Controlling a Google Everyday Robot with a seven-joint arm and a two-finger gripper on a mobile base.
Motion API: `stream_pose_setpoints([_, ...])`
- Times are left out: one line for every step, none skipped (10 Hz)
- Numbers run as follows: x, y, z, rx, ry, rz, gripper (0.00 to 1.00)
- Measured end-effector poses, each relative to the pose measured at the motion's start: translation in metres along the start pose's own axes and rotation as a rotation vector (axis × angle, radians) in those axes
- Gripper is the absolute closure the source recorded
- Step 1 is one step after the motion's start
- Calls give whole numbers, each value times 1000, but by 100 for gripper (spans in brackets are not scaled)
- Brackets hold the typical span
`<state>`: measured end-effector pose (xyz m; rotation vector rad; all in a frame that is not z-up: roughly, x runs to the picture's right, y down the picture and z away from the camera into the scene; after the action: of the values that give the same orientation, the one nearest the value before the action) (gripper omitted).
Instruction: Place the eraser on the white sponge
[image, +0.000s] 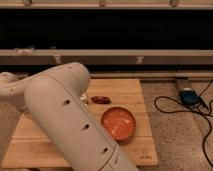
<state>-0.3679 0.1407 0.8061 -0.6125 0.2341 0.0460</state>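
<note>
My arm's big white link (65, 117) fills the left and lower middle of the camera view, over the wooden table (127, 90). It hides my gripper, which lies somewhere behind it on the left side. The eraser and the white sponge are both out of sight, and so is any contact between the gripper and them.
An orange bowl (119, 123) sits right of the arm on the table. A small dark red-brown object (100, 99) lies just behind it. On the floor to the right are a blue device (189, 96) and black cables (170, 107). A dark shelf runs along the back.
</note>
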Motion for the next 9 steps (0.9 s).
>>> stream_pose_setpoints([-2, -3, 4, 0, 4, -32, 35])
stream_pose_setpoints([-4, -3, 7, -2, 6, -60, 35])
stream_pose_setpoints([-7, -2, 12, -4, 7, -88, 35])
stream_pose_setpoints([-10, -2, 18, -8, 9, -117, 35])
stream_pose_setpoints([-12, -1, 25, -11, 15, -143, 35])
stream_pose_setpoints([-15, 2, 32, -12, 24, -169, 35])
stream_pose_setpoints([-18, 4, 37, -11, 32, -187, 35])
stream_pose_setpoints([-21, 5, 43, -9, 40, -199, 35])
stream_pose_setpoints([-23, 5, 46, -5, 44, -203, 35])
